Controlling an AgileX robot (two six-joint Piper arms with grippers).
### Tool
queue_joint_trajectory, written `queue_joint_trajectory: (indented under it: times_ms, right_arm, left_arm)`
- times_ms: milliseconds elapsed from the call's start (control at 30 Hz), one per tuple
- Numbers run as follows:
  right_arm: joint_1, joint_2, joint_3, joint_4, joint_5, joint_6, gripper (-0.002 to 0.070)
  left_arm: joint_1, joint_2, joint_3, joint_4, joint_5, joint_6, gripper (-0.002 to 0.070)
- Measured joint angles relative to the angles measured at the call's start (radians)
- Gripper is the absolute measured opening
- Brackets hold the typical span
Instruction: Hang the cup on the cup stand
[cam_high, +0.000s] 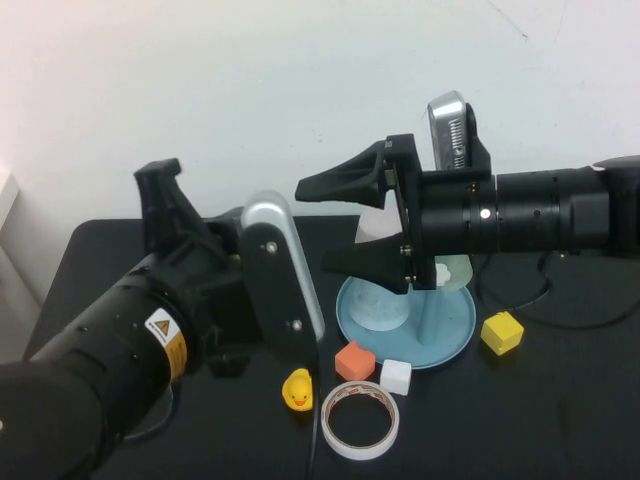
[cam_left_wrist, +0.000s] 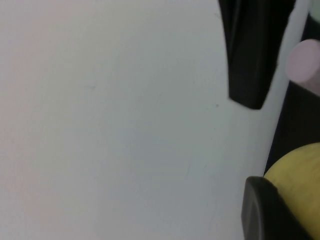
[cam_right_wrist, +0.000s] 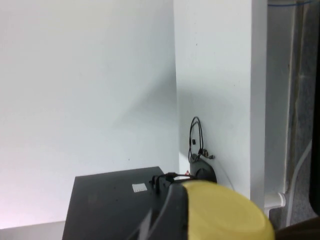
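My right gripper reaches in from the right, raised above the cup stand, a round light-blue tray with upright pegs. Its jaws stand wide, with a pale shape between them that I take for another cup. In the right wrist view the yellow cup shows at the bottom, held by my left gripper. My left gripper is raised at the left and points nearly level, apart from the stand. The left wrist view shows a yellow curve at its edge behind a dark part.
A light blue cup and a pale green cup sit on the stand. In front lie a tape roll, a toy duck, an orange block, a white block and a yellow block. A cable runs behind at the right.
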Motion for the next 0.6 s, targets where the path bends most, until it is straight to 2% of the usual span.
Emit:
queue_joint_trajectory:
  times_ms: [300,600]
  right_arm:
    - [0.0,0.0,0.0,0.0,-0.025,0.006,0.0692]
    - [0.0,0.0,-0.001,0.0,0.001,0.004,0.0692]
  left_arm:
    - [0.0,0.011,0.0,0.006,-0.078,0.174,0.0048]
    - [0.0,0.104,0.0,0.006,-0.067,0.251,0.0047]
